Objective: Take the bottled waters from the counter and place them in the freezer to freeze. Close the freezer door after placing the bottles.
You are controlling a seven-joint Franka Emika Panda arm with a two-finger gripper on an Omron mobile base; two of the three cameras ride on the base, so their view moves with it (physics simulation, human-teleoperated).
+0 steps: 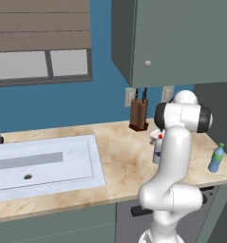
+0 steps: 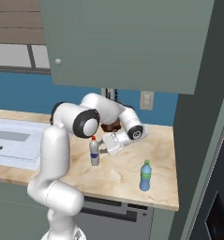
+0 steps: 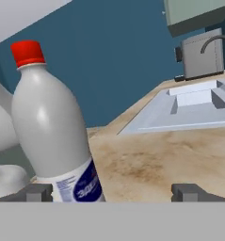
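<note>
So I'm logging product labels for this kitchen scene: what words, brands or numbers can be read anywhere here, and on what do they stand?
Whitish plastic bottle with red cap: its blue label carries white lettering and small dark print, both too blurred to read.
Translucent blue-green bottle with green cap: label too small to read.
Nothing else in these views carries legible text.

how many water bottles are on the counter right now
2. The whitish-clear bottle with red cap stands upright mid-counter, just in front of the open gripper. The translucent blue-green bottle with green cap stands upright nearer the beige marbled counter front edge, beside the freezer.
</note>
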